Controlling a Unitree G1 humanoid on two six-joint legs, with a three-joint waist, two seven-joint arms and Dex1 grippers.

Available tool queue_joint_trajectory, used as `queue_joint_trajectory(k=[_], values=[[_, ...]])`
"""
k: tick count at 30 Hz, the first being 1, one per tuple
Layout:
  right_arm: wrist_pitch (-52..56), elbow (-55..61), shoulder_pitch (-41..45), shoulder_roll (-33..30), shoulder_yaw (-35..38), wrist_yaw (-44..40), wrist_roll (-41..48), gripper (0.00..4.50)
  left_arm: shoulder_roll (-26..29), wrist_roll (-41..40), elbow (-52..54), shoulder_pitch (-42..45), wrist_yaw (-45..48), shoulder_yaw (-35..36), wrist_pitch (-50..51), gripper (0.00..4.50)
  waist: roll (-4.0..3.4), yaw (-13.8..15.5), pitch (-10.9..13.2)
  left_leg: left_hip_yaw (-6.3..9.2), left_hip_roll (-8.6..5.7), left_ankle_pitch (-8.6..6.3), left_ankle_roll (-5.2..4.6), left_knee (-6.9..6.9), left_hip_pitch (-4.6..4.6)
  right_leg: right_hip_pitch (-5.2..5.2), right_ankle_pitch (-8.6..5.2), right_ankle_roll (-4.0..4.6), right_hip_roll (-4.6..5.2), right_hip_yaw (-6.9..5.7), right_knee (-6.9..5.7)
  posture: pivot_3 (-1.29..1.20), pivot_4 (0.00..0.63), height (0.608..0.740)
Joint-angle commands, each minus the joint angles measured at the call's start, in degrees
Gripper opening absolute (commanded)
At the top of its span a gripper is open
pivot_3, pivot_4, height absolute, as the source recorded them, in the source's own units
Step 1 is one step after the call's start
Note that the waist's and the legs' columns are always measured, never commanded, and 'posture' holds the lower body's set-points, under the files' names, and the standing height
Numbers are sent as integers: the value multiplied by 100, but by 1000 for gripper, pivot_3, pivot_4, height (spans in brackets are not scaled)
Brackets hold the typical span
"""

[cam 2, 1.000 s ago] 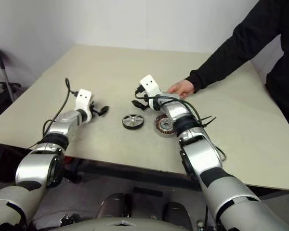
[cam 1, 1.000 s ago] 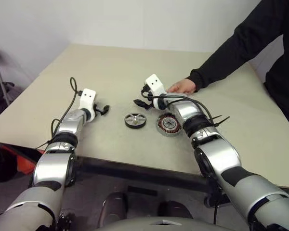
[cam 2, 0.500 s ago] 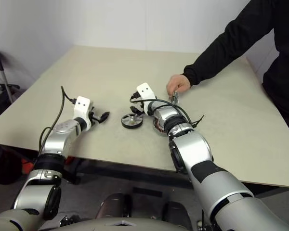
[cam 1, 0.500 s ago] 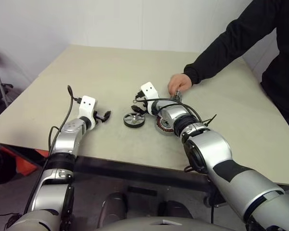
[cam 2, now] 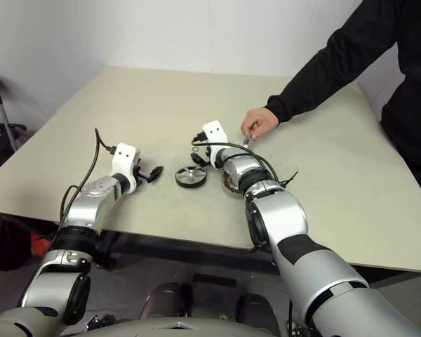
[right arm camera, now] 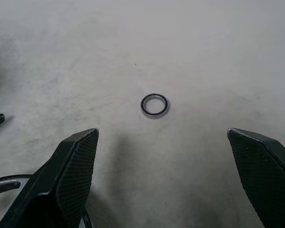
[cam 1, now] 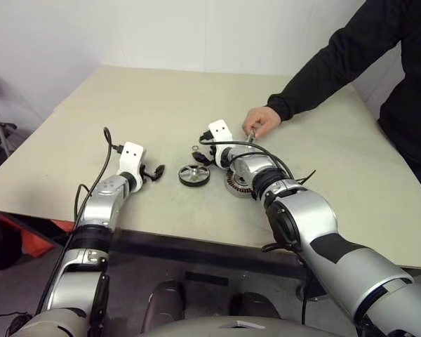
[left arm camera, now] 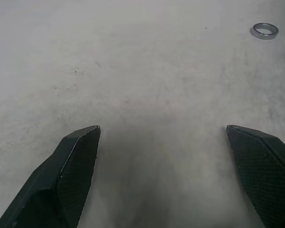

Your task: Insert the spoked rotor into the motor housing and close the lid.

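Observation:
The spoked rotor point(cam 1: 194, 175), black-rimmed with silver spokes, lies flat on the beige table point(cam 1: 147, 105) between my two grippers. Just to its right sits the motor housing point(cam 1: 236, 185), its copper winding partly hidden under my right forearm. My left gripper point(cam 1: 156, 170) hovers open just left of the rotor, nothing between its fingers point(left arm camera: 80, 147). My right gripper point(cam 1: 202, 156) stands open just behind the rotor, pointing at a tiny thin ring point(right arm camera: 154, 105). Whether the lid is in view I cannot tell.
A person's hand point(cam 1: 261, 121) in a black sleeve is held just above the table behind the housing, pinching a small silver piece point(cam 2: 246, 136) that I cannot identify. The thin ring point(cam 1: 195, 148) lies beyond the rotor. The table's near edge runs under my forearms.
The person's hand went from lying flat to pinching a small silver piece. My left gripper drew slightly closer to the rotor. My right gripper rolled a little over the same spot.

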State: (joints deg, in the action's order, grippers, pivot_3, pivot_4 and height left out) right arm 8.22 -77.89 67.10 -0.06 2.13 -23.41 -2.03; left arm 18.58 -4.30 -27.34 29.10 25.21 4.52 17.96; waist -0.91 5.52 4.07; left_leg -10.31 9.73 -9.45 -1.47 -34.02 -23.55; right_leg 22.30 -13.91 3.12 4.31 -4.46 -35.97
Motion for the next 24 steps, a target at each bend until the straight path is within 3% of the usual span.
queue_joint_trajectory(k=[1, 9, 13, 18, 24], values=[[1, 159, 333, -122, 121, -28, 25, 4444, -92, -89, -322, 468, 13, 18, -212, 4500, 0, 9, 0, 0, -1, 0, 0, 0, 0, -1, 0, 0, 0, 0, 0, 0, 0, 740], [149, 774, 641, -271, 187, -692, 242, 4444, -453, 205, -2660, 2055, 170, -220, -1143, 4500, -3, 18, 5, 0, -1, 0, -1, -4, -8, 5, 1, 0, 0, 0, 1, 0, 0, 740], [854, 2607, 200, -485, 100, -1279, 547, 4444, -797, 441, -3948, 2919, 85, -350, -1601, 4500, 1, 42, 12, 1, -2, -2, -10, -7, -24, 16, 3, -3, 0, 0, 4, 0, 0, 740], [1945, 4679, -655, -716, -43, -1294, 712, 4444, -1121, 695, -4614, 3324, 39, -469, -1796, 4500, 6, 96, 9, 1, -3, -26, -85, -18, -18, -1, 16, -25, 3, -3, 10, 0, 0, 740], [2460, 5601, -1365, -955, -117, -1021, 715, 4444, -1329, 971, -4847, 3388, -26, -588, -1823, 4500, 8, 192, 12, 1, -2, -30, -69, -17, -18, 3, 5, -5, 4, -5, 7, 0, 0, 740]])
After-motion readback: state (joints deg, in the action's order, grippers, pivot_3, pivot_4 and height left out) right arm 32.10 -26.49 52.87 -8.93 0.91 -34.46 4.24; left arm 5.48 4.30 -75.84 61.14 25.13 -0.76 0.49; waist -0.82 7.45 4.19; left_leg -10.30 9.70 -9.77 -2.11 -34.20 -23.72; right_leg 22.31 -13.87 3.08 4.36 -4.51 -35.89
